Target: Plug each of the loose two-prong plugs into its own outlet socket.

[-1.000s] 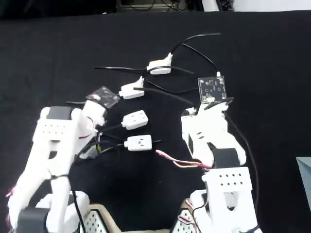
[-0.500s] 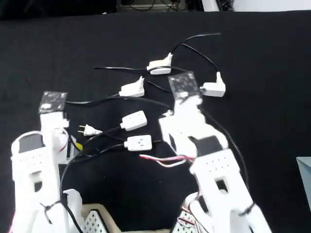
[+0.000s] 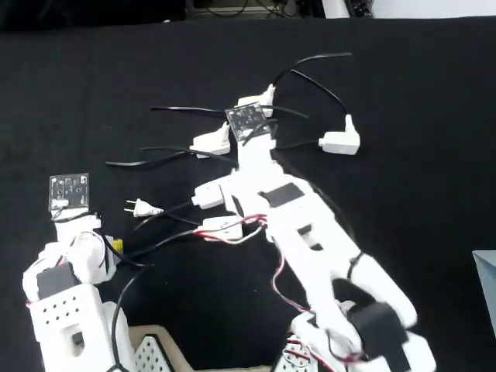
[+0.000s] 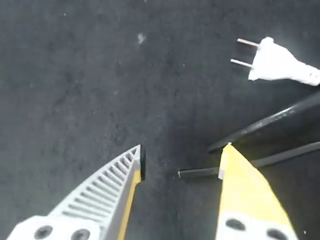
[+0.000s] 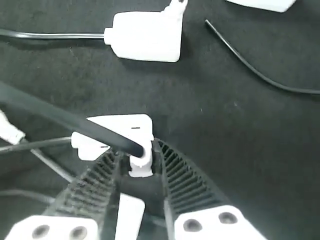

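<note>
The right hand is pinched narrowly on the cable end of a white plug, well apart from the loose two-prong plug. A black cable crosses over the white plug. The left hand, partly open, hovers near the loose two-prong plug over the black worktop.

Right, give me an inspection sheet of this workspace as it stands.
Surface: black cloth, flat.
Job's things: plug lies loose and unplugged near the left arm; socket mid-table; second socket just nearer the arms' bases; white cord ends farther out.
Clutter: nothing seen.
Grippers: left gripper open above the cloth; right gripper shut on a white plug at its cable end.
Cables: black cables cross mid-table; one loose end lies under the left gripper.
Surroundings: grey object at the right edge, too little shown to identify.
</note>
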